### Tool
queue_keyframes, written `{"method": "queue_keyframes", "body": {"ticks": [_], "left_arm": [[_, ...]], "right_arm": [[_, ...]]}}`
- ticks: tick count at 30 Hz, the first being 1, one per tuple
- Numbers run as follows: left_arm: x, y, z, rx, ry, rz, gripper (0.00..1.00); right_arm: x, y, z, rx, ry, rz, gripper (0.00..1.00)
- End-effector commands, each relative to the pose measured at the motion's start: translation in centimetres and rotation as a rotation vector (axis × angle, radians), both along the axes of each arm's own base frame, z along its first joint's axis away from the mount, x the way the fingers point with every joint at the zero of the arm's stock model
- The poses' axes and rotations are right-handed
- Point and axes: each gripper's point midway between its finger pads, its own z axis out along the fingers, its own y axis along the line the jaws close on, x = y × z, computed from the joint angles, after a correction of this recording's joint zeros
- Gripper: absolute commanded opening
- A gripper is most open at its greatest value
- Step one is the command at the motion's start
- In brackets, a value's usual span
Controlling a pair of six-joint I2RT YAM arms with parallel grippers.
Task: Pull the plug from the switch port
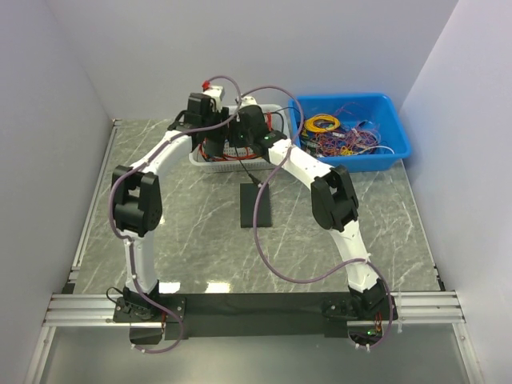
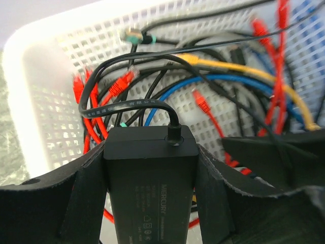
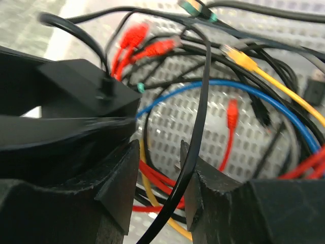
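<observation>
The switch point(image 1: 255, 204), a flat matte-black rectangle, lies on the table in front of the white mesh basket point(image 1: 204, 162). A thin black cable point(image 1: 256, 178) runs from its far edge up toward the basket; the plug itself is too small to make out. My left gripper point(image 2: 151, 162) is over the basket, shut on a black MERCURY-labelled block point(image 2: 150, 198) with a black cable point(image 2: 127, 104) entering its top face. My right gripper point(image 3: 160, 173) is beside it, open, with a black cable point(image 3: 200, 127) running between its fingers against the right one. The block also shows in the right wrist view point(image 3: 76, 81).
The basket point(image 2: 45, 101) holds a tangle of red, blue, yellow and black network cables. A blue bin point(image 1: 392, 132) of coloured cables stands at the back right. Both wrists point(image 1: 228, 116) crowd together above the basket. White walls close in on three sides.
</observation>
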Motion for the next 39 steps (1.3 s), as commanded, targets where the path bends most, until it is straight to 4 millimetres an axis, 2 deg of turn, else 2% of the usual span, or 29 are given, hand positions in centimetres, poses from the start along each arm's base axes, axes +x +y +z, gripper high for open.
{"method": "queue_keyframes", "body": {"ticks": [1, 2, 3, 4, 5, 6, 10, 11, 12, 14, 15, 16, 20, 22, 25, 26, 27, 28, 29, 30, 31, 32, 33, 34, 35, 36, 39], "left_arm": [[2.3, -0.2, 3.0, 0.039, -0.125, 0.021, 0.13], [2.4, -0.2, 2.9, 0.041, -0.125, 0.021, 0.20], [2.5, -0.2, 3.3, 0.040, -0.127, 0.021, 0.37], [2.4, -0.1, 3.9, 0.031, -0.136, 0.026, 0.46], [2.3, -0.1, 4.1, 0.030, -0.137, 0.030, 0.53], [2.3, 0.0, 4.4, 0.028, -0.143, 0.032, 0.77], [1.7, 0.2, 6.4, 0.019, -0.171, 0.036, 0.80], [1.6, 0.2, 6.7, 0.018, -0.173, 0.031, 0.80], [1.5, 0.2, 7.1, 0.015, -0.179, 0.030, 0.80], [1.2, 0.0, 8.0, 0.002, -0.186, 0.020, 0.80], [1.0, 0.0, 8.3, -0.001, -0.189, 0.018, 0.80], [0.8, -0.2, 8.9, -0.013, -0.195, 0.010, 0.80], [-0.3, -0.7, 10.1, -0.049, -0.177, -0.018, 0.79], [-1.2, -1.2, 10.6, -0.080, -0.163, -0.039, 0.79], [-2.8, -2.1, 10.2, -0.093, -0.124, -0.077, 0.78], [-3.4, -2.3, 9.4, -0.082, -0.099, -0.087, 0.76], [-4.4, -3.0, 8.7, -0.075, -0.070, -0.110, 0.75], [-5.3, -3.3, 9.1, -0.069, -0.068, -0.129, 0.74], [-6.4, -3.7, 7.7, -0.063, -0.031, -0.150, 0.73], [-7.8, -5.1, 7.2, -0.070, -0.012, -0.197, 0.73], [-9.0, -5.8, 8.0, -0.087, -0.029, -0.221, 0.72], [-10.4, -6.4, 6.0, -0.079, 0.012, -0.244, 0.71], [-12.0, -8.3, 5.7, -0.077, 0.013, -0.288, 0.71], [-13.0, -9.0, 6.5, -0.083, -0.016, -0.296, 0.71], [-14.3, -9.6, 4.8, -0.069, 0.015, -0.309, 0.72], [-16.1, -11.5, 4.5, -0.072, 0.027, -0.346, 0.72], [-18.5, -13.7, 2.6, -0.072, 0.073, -0.371, 0.74]], "right_arm": [[0.0, -2.2, 6.7, -0.041, -0.091, -0.062, 0.35], [-0.2, -2.5, 7.6, -0.038, -0.103, -0.064, 0.44], [-0.3, -2.8, 7.3, -0.050, -0.101, -0.065, 0.50], [-0.4, -2.9, 7.6, -0.050, -0.108, -0.068, 0.57], [-0.5, -3.3, 8.1, -0.048, -0.112, -0.069, 0.59], [-0.4, -3.9, 8.3, -0.045, -0.110, -0.077, 0.60], [-0.9, -4.8, 9.6, 0.006, -0.073, -0.037, 0.63], [-1.2, -5.1, 10.9, 0.031, -0.081, -0.017, 0.64], [-1.7, -5.1, 10.8, 0.055, -0.061, 0.006, 0.64], [-1.7, -6.6, 12.3, 0.107, -0.070, -0.018, 0.64], [-1.4, -7.4, 12.7, 0.122, -0.076, -0.043, 0.64], [-0.7, -9.0, 14.0, 0.147, -0.105, -0.090, 0.63], [2.1, -13.4, 13.2, 0.201, -0.093, -0.313, 0.58], [3.1, -14.8, 12.5, 0.188, -0.099, -0.401, 0.56], [4.3, -15.2, 10.8, 0.127, -0.098, -0.434, 0.54], [4.4, -15.3, 10.7, 0.093, -0.106, -0.417, 0.54], [4.3, -15.0, 10.3, 0.070, -0.105, -0.389, 0.53], [4.0, -15.3, 10.2, 0.045, -0.100, -0.382, 0.51], [3.5, -15.7, 9.3, 0.000, -0.093, -0.367, 0.50], [3.1, -16.0, 9.2, -0.020, -0.096, -0.360, 0.50], [2.5, -16.4, 11.2, -0.005, -0.147, -0.365, 0.48], [1.6, -16.8, 9.1, -0.056, -0.128, -0.332, 0.48], [1.1, -17.0, 9.4, -0.067, -0.151, -0.318, 0.48], [0.7, -17.4, 11.2, -0.060, -0.200, -0.314, 0.48], [0.2, -17.6, 10.3, -0.107, -0.202, -0.288, 0.48], [-0.1, -18.1, 10.3, -0.129, -0.200, -0.294, 0.48], [-0.2, -19.3, 10.2, -0.167, -0.176, -0.324, 0.48]]}}
